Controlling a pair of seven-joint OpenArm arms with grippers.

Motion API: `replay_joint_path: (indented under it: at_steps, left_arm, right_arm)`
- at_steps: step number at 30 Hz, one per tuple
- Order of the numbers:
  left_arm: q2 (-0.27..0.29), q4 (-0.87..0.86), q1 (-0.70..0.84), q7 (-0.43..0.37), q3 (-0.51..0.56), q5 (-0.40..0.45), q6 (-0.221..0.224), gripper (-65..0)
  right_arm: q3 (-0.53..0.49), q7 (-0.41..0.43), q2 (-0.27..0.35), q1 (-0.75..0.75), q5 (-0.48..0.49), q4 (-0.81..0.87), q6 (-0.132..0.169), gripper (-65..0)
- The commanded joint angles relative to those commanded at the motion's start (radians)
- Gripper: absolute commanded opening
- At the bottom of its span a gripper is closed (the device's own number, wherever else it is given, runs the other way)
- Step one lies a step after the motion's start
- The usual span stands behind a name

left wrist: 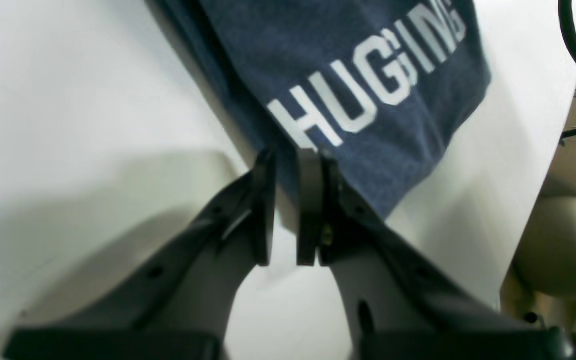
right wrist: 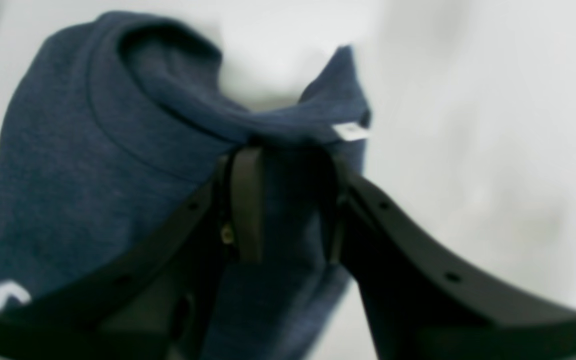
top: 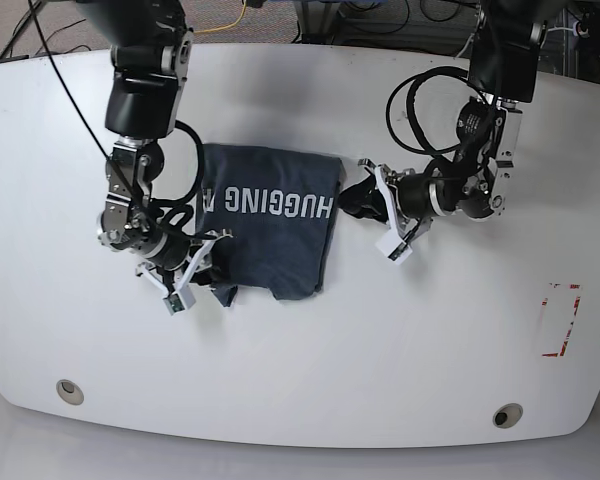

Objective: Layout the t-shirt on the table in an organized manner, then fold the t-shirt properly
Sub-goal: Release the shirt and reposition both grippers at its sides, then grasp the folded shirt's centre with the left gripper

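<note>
Shirt lies between both grippers, its long axis running front to back.

The right gripper is over the t-shirt at its near corner, jaws parted; the shirt spreads away from it across the table. Farther off, the left gripper sits at the edge by the "H", jaws slightly parted; whether they hold cloth is unclear.
</note>
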Motion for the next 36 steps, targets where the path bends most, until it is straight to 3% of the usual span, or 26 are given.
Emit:
replay_joint_path:
  at_steps: [9, 13, 19, 23, 24, 26, 28, 29, 31, 33, 36]
  left_arm:
    - [0.012, 0.003, -0.017, -0.011, 0.063, 0.0, 0.003, -58.6]
    - [0.063, 0.003, -0.031, -0.08, 0.087, 0.0, 0.032, -58.6]
    - [0.155, 0.003, -0.075, -0.245, 0.19, 0.097, 0.196, -58.6]
    - [0.203, 0.002, -0.092, -0.342, 0.265, 0.172, 0.29, -58.6]
    - [0.227, 0.002, -0.095, -0.387, 0.305, 0.212, 0.344, -58.6]
    - [0.245, 0.002, -0.095, -0.43, 0.351, 0.258, 0.407, -58.6]
    - [0.273, 0.0, -0.092, -0.494, 0.422, 0.338, 0.516, -58.6]
    - [0.279, -0.002, -0.092, -0.505, 0.436, 0.353, 0.535, -58.6]
    - [0.304, -0.012, -0.095, -0.554, 0.506, 0.42, 0.62, -58.6]
    - [0.321, -0.04, -0.095, -0.58, 0.542, 0.451, 0.657, -58.6]
    - [0.357, -0.115, -0.097, -0.617, 0.548, 0.459, 0.664, -58.6]
  right_arm:
    - [0.0, -0.206, -0.005, -0.046, 0.0, 0.321, 0.0, -48.5]
    - [0.0, -0.276, -0.031, -0.092, -0.006, 0.477, 0.0, -48.5]
    - [0.002, -0.393, -0.031, -0.17, -0.006, 0.695, 0.0, -48.5]
    - [0.002, -0.396, -0.029, -0.219, -0.008, 0.756, 0.0, -48.5]
    - [0.002, -0.396, -0.029, -0.236, -0.008, 0.764, 0.0, -48.5]
    - [0.014, -0.396, -0.025, -0.252, -0.008, 0.767, 0.0, -48.5]
    - [0.046, -0.396, -0.012, -0.265, -0.008, 0.769, 0.0, -48.5]
    - [0.054, -0.396, -0.012, -0.272, -0.008, 0.769, 0.0, -48.5]
    - [0.083, -0.396, -0.009, -0.282, -0.008, 0.775, 0.0, -48.5]
    - [0.107, -0.396, -0.009, -0.287, -0.008, 0.783, 0.0, -48.5]
    - [0.144, -0.397, -0.009, -0.287, -0.008, 0.783, 0.0, -48.5]
